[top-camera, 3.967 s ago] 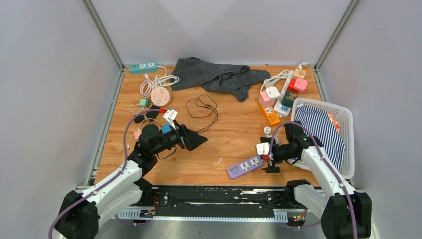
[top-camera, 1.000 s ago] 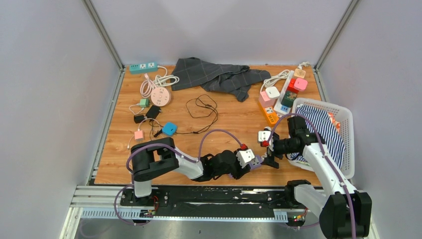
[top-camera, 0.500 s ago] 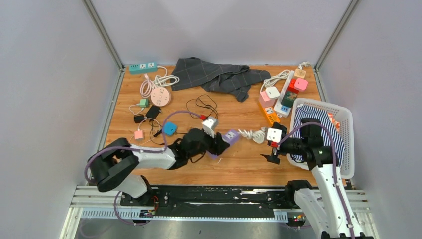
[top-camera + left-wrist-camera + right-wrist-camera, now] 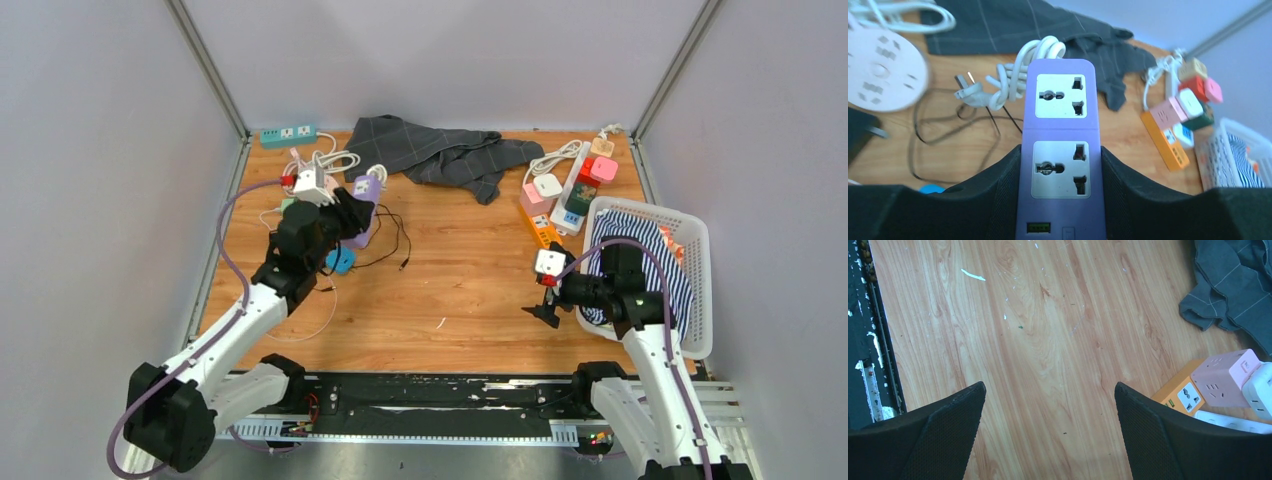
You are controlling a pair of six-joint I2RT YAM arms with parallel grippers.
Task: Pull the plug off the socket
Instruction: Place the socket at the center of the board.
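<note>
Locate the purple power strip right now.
In the top view the purple power strip is at the table's far left, clamped in the left gripper, just in front of the grey cloth's left end, with a coiled white cord at its far end.

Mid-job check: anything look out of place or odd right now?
Nothing looks spilled or broken. The purple power strip is clamped in the left gripper, both sockets empty, its white cord bundled beyond it; the right gripper hangs open and empty.

purple socket strip in the left claw, white cord behind
</note>
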